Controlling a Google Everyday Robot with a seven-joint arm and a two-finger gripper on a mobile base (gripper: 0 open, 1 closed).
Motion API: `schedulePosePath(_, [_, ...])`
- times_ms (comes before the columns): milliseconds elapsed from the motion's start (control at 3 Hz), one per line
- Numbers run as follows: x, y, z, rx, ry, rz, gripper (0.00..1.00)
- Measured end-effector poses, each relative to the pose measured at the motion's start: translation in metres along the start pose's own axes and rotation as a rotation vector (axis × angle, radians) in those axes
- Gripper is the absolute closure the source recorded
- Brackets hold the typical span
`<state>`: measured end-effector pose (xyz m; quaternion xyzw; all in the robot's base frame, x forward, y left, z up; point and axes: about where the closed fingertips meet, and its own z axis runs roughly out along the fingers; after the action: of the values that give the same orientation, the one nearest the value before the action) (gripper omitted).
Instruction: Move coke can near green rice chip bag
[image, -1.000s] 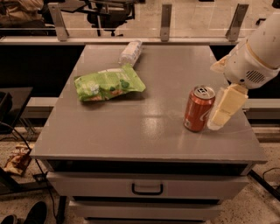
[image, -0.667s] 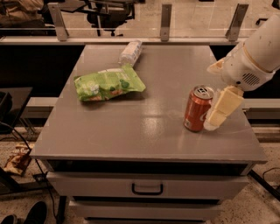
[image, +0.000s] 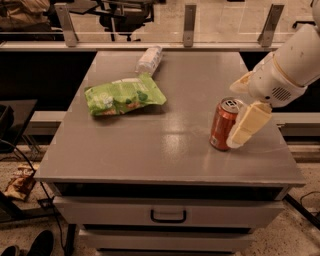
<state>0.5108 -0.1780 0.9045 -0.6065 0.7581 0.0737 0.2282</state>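
Observation:
The coke can (image: 222, 125) stands upright on the right side of the grey table (image: 165, 150). The green rice chip bag (image: 122, 95) lies flat at the table's left middle, well apart from the can. My gripper (image: 235, 116) comes in from the right at the can's height. It is open, with one cream finger (image: 248, 124) against the can's near right side and the other (image: 241, 82) behind the can's top. The can rests on the table.
A clear crinkled plastic bottle (image: 149, 60) lies at the table's back, behind the bag. A glass rail with metal posts (image: 189, 20) runs behind the table. A drawer handle (image: 168, 216) is below the front edge.
My gripper has shifted slightly left, closer around the can. The can and the bag have not moved.

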Motion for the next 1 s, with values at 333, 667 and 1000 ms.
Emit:
schedulePosePath(333, [-0.002,0.001,0.005,-0.017,-0.004,-0.003,0.46])
schedulePosePath(667, [-0.008,-0.002,0.006,-0.024,-0.005,-0.008,0.69])
schedulePosePath(1000, [-0.043,-0.012,0.009,-0.044,-0.02,-0.042,0.98])
